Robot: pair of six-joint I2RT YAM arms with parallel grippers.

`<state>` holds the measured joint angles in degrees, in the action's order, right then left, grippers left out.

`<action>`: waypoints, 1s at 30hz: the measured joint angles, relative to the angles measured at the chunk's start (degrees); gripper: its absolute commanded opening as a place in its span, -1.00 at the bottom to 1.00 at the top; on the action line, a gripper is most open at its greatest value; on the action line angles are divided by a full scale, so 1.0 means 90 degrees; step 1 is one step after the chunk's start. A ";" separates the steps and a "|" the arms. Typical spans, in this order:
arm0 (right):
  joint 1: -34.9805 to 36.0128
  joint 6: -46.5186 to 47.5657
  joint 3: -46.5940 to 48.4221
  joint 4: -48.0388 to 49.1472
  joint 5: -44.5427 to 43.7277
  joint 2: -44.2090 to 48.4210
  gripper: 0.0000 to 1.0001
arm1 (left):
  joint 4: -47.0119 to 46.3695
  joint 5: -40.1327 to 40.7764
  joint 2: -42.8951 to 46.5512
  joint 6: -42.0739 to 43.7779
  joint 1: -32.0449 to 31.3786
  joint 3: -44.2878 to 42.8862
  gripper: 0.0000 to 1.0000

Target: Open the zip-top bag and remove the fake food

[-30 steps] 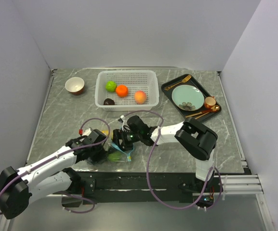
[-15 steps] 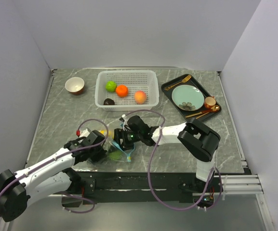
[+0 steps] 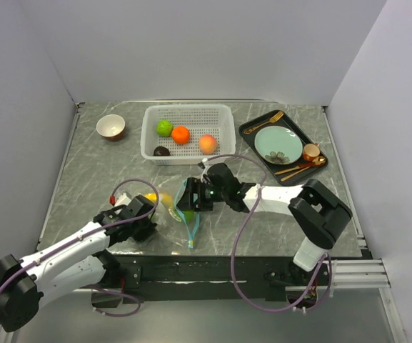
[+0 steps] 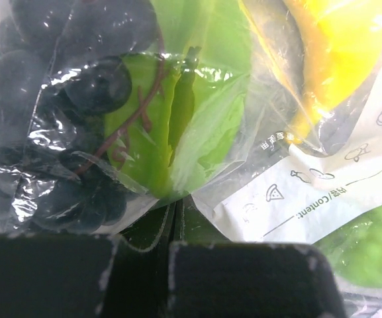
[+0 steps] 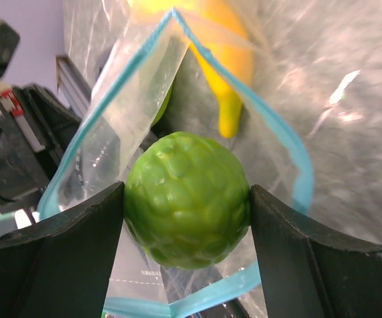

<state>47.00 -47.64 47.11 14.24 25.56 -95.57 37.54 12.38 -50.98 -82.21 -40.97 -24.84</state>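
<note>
Your left end effector (image 4: 171,228) is pressed together on a fold of the zip-top bag (image 3: 188,226), pinching the clear plastic at the bag's left end. The bag lies on the tabletop (image 3: 91,179) near the front edge, stretched between your two arms. Its teal zip strip (image 5: 296,172) is parted into a wide loop, so the mouth is open.

Your right end effector (image 5: 187,189) is at that mouth, with its jaws spread wide around a bumpy green fruit (image 5: 184,215). Both fingers (image 5: 58,258) press against the fruit's sides, so it is held. The fruit sits right at the open strip, with the teal edge running around it. I cannot tell whether it is fully clear of the plastic.

Behind it a yellow banana (image 5: 220,73) is inside the bag. In the left wrist view, dark purple grapes (image 4: 51,126) and a green leaf-shaped piece (image 4: 177,126) lie under the plastic just beyond your closed fingers. The banana is to their right.

At the back of the tabletop, the white basket (image 3: 220,114) holds a green ball (image 3: 164,128), an orange (image 3: 181,134), a peach (image 3: 207,144) and a dark piece (image 3: 162,151). A small bowl (image 3: 111,126) stands to its left. A black tray (image 3: 252,128) to its right carries a pale-green plate (image 3: 278,143), a cup (image 3: 310,151) and gold cutlery (image 3: 265,120).
</note>
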 measured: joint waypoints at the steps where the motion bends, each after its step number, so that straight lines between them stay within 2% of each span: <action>1: -0.0039 0.0019 -0.0015 -0.0044 -0.0073 0.0066 -0.20 | 0.0000 0.0005 0.0012 0.0000 0.0000 0.0000 -0.98; 11: -0.0600 0.0471 -0.0078 -0.1212 -0.0852 0.1090 -0.21 | 0.0002 0.0063 0.0194 0.0002 0.0000 0.0010 -0.99; 16: -0.0979 0.0687 0.0260 -0.1848 -0.1066 0.1392 -0.21 | 0.0002 0.0063 0.0226 0.0056 0.0000 0.0010 -0.99; 21: -0.1484 0.0891 0.1501 -0.2283 -0.1460 0.1025 -0.20 | 0.0002 0.0061 0.0245 0.0141 0.0000 0.0007 -0.98; 24: -0.1656 0.1035 0.2603 -0.2380 -0.1690 0.0500 -0.14 | 0.0007 0.0036 0.0355 0.0214 0.0000 0.0000 -0.97; 25: -0.1688 0.1088 0.2936 -0.2387 -0.1785 0.0323 0.04 | 0.0015 0.0034 0.0396 0.0238 0.0000 -0.0015 -0.95; 26: -0.1719 0.1127 0.3249 -0.2443 -0.1853 0.0126 0.13 | 0.0022 0.0015 0.0432 0.0262 0.0000 -0.0041 -0.87; 30: -0.1821 0.1234 0.4187 -0.2543 -0.1999 -0.0658 0.29 | -0.0005 -0.0061 0.0583 0.0376 0.0000 -0.0102 -0.79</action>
<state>30.61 -36.53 84.79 -8.64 7.57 -101.49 37.50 11.84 -45.74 -78.83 -40.97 -25.76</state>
